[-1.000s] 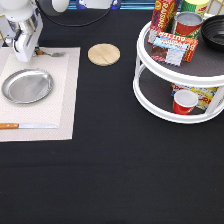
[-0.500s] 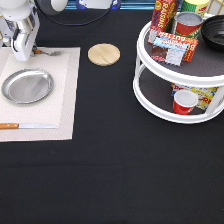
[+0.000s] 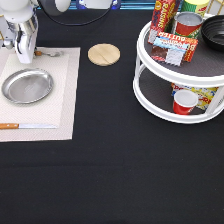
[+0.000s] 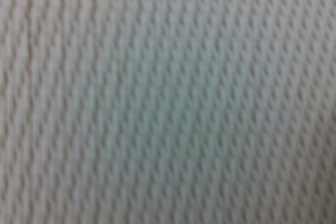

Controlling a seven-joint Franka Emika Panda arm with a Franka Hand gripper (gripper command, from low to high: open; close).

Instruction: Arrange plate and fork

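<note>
Plate (image 3: 27, 85) lies flat on the pale placemat (image 3: 62, 107) at the exterior view's left, a knife (image 3: 25, 126) below it along the mat's lower edge. Fork (image 3: 49, 52) rests across the mat's top edge, its handle running under the gripper (image 3: 24, 56), which I have low over that end; it is clenched on the handle. Wrist view: only the mat's (image 4: 168, 112) woven texture, which I read as the hand sitting close above it.
</note>
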